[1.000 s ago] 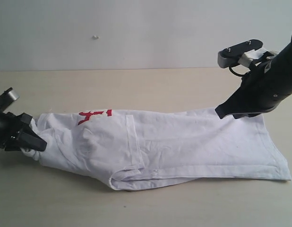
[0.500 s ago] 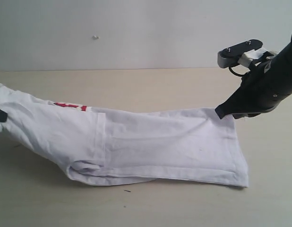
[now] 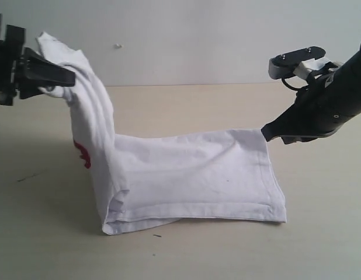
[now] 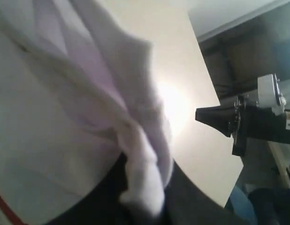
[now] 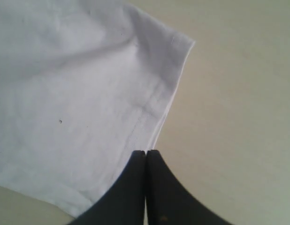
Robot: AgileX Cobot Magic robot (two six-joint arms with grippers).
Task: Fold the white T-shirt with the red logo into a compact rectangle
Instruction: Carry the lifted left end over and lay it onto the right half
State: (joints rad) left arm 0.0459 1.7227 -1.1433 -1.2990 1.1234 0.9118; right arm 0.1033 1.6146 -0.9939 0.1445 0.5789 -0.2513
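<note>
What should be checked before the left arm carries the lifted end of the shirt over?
1. Left gripper gripping the white T-shirt: ok, cloth is bunched in it and that end is raised.
2. Right gripper pinning the far hem corner: not ok; jaws are shut, but no cloth is between them.
3. Red logo located: ok, partly showing on the hanging part.
4. Resting part flat on the table: not ok, the near folded edge is rumpled.
</note>
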